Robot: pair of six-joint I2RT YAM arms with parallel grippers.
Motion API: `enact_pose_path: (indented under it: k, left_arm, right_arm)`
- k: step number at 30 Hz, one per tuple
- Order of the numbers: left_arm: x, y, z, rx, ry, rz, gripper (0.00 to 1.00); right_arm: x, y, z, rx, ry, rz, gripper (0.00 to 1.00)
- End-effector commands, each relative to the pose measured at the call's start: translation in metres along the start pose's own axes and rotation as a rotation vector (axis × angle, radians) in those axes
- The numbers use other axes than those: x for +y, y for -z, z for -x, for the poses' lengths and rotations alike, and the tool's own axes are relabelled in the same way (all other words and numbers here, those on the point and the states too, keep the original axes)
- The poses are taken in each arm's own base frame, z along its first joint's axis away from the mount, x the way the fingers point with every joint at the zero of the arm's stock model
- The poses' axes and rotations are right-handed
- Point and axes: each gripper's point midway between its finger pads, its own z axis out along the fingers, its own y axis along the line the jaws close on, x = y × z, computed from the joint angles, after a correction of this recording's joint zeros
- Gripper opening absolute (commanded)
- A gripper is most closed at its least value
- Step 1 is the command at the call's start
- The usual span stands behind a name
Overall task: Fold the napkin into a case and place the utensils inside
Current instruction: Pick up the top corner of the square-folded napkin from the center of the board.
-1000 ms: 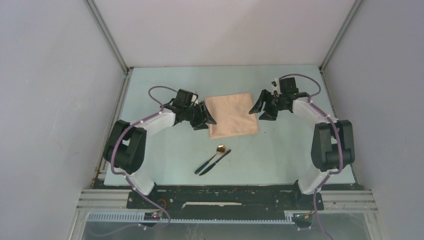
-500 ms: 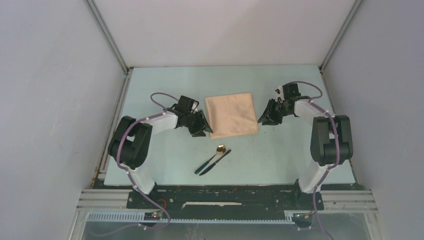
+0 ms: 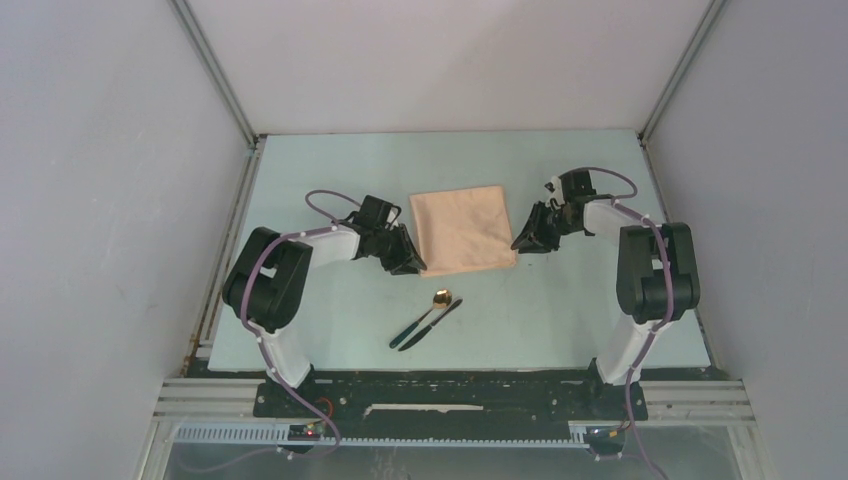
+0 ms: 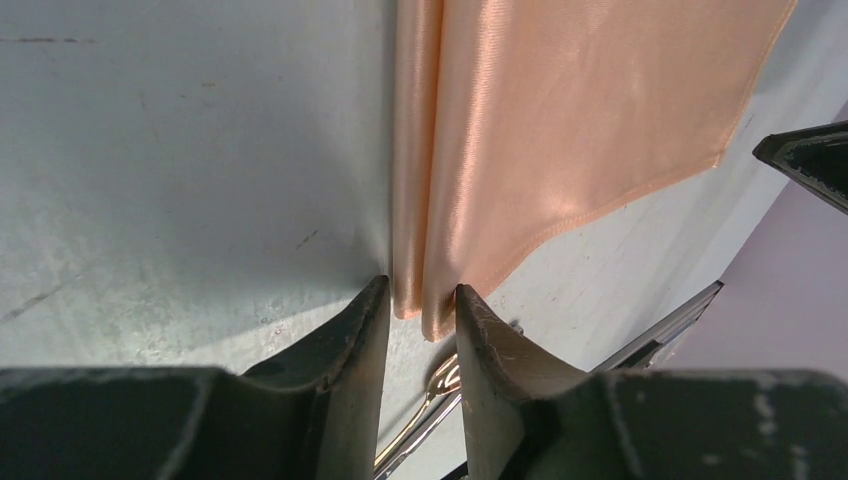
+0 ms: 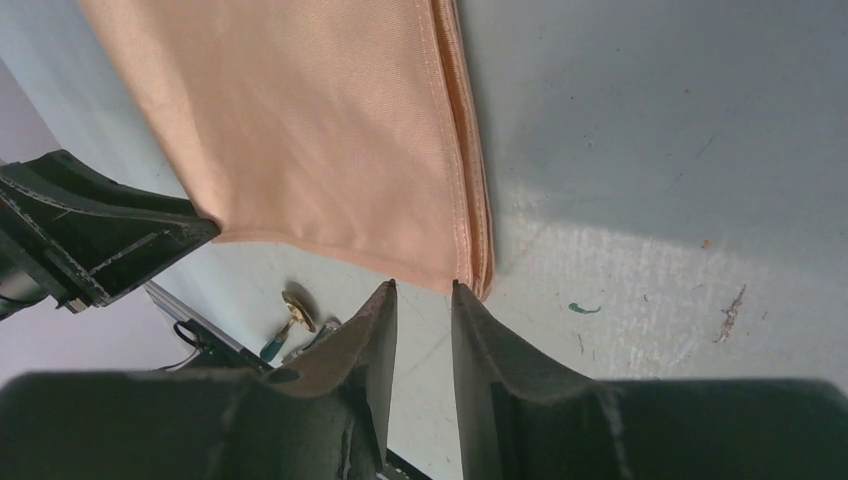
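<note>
The peach-tan napkin (image 3: 462, 230) lies folded into a flat square on the table. My left gripper (image 3: 412, 265) is low at its near left corner. In the left wrist view the jaws (image 4: 420, 295) stand narrowly open, with the doubled corner of the napkin (image 4: 560, 120) right at the fingertips. My right gripper (image 3: 525, 243) is low at the near right corner. Its jaws (image 5: 421, 287) stand narrowly open just short of the napkin's edge (image 5: 330, 130). The gold-bowled spoon (image 3: 440, 298) and the dark knife (image 3: 443, 317) lie side by side nearer the arms. No pouch-shaped case is in view.
The pale green table (image 3: 330, 300) is walled by grey panels on three sides. A metal rail (image 3: 450, 410) runs along the near edge. A small green mark (image 5: 585, 309) is on the table by the right gripper.
Both grippers have moved toward me along the napkin's sides and come down to its near corners. The napkin and utensils have not moved.
</note>
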Motion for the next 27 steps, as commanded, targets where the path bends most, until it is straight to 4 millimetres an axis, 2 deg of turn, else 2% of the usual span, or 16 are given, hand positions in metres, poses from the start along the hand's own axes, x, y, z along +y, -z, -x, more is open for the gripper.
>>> enact_pose_path:
  k: [1,12,27]
  left_arm:
    - [-0.004,-0.002,0.000,-0.005,-0.005,-0.025,0.35]
    - [-0.002,-0.005,-0.003,0.004,-0.003,-0.031,0.27]
    - [-0.004,-0.004,-0.003,0.002,-0.003,-0.037,0.26]
  right_arm:
    - [-0.002,-0.007,0.002,0.002,0.022,0.014,0.35]
    - [-0.004,-0.012,-0.002,0.024,0.017,0.021,0.29]
    - [-0.006,-0.020,-0.011,0.050,0.018,0.021,0.34]
